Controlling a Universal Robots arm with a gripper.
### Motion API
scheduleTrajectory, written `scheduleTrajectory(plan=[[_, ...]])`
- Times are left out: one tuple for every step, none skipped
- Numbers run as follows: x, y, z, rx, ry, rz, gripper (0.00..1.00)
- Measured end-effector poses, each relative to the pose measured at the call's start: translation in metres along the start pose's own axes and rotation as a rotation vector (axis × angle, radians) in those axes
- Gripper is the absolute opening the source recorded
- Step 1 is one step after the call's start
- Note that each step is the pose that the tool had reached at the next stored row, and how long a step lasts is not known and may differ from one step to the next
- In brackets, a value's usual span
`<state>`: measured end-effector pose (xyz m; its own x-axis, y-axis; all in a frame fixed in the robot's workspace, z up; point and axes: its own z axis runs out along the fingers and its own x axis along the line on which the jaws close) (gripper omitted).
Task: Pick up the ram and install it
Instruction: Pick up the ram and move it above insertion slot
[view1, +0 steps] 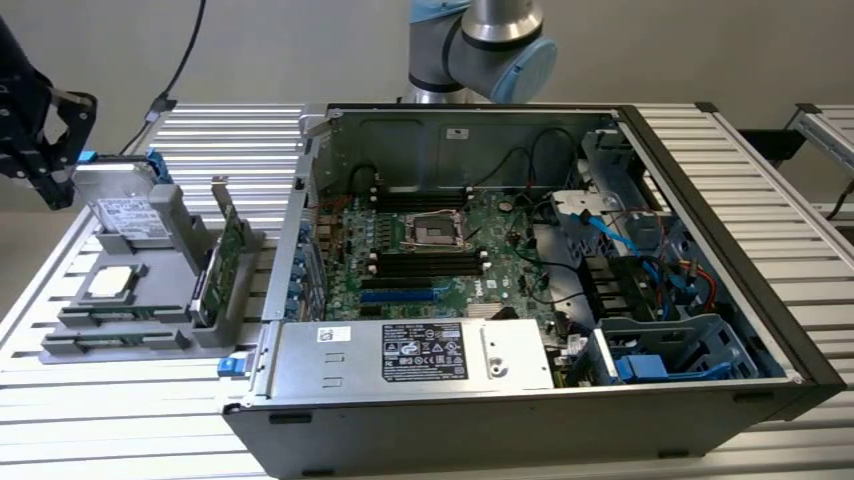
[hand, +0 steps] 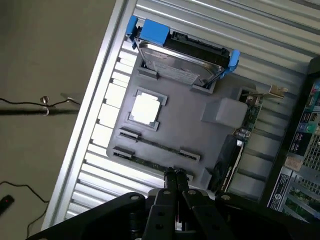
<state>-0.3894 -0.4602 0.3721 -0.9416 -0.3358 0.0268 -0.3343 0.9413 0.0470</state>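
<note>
Gripper (hand: 175, 176) fingers clenched together, nothing grasped, hovering over grey tray (hand: 190, 130). Tray holds ram (hand: 150, 164) on edge in slot nearest fingertips, one square chip (hand: 145, 109), one blue-tabbed drive (hand: 182, 60), one bracketed green card (hand: 246, 117). Drive label unreadable. Open computer case (view1: 467, 440) beside tray.

In the wrist view the tool (hand: 175, 176), fingertips pressed together, covers part of the ram (hand: 145, 161) lying in the grey holder (hand: 190, 120); whether they touch cannot be told. Beyond the holder from the tool, the print on the drive (hand: 180, 62) label is too small to read. Beside the tool, the computer case (hand: 305, 145) is cut off by the picture's edge.
</note>
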Motion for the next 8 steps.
scheduleTrajectory(plan=[[0.0000,0.0000,0.0000,0.0005,0.0008,-0.020,0.10],[0.0000,0.0000,0.0001,0.0010,0.0017,-0.038,0.10],[0.0000,0.0000,0.0000,0.0015,0.0026,-0.056,0.10],[0.0000,-0.0001,0.0000,0.0020,0.0034,-0.074,0.10],[0.0000,0.0000,0.0000,0.0025,0.0043,-0.092,0.10],[0.0000,0.0000,0.0000,0.0030,0.0051,-0.110,0.10],[0.0000,0.0000,0.0000,0.0034,0.0060,-0.128,0.10],[0.0000,0.0000,0.0000,0.0039,0.0069,-0.147,0.10]])
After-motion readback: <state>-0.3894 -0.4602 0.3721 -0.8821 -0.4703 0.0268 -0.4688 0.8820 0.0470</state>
